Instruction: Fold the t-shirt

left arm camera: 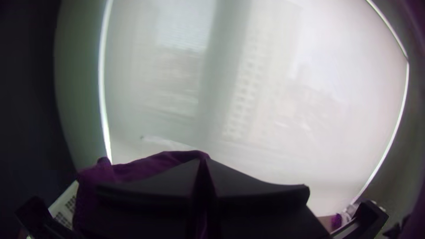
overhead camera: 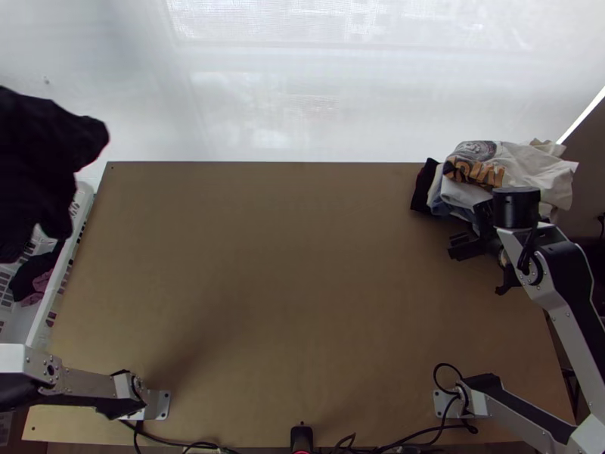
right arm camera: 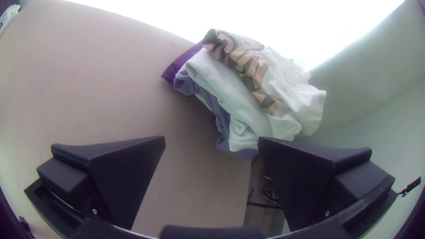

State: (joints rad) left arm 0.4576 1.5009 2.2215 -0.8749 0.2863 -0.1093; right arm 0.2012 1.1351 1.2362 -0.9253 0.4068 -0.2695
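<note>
Table, lt wood, brown in top vw, takes most of the frame. Pale blind beyond its far edge, buildings faintly thru it in L wrist vw.

R arm bends up the R side of top vw, its end above the table's far R area. Dark cloth, purplish in L wrist vw, is the piece in hand: bunched, hanging at far L, above basket & off the table's L edge. Tee or not, can't tell; nor which part is gripped. L arm runs out of top vw at lower L.

White basket just beside table's L edge, w/ dark & pink clothes inside. Stack of clothes at far R corner of table: white printed pc on top, white & blue beneath, a dark one (purple in R wrist vw) at one side.

L gripper: fingers pressed together on the dark cloth, a strip of it seen betw. them. R gripper: spread wide, nothing betw. fingers, close by near side of stack.

Smallest: blk cables along near edge.
</note>
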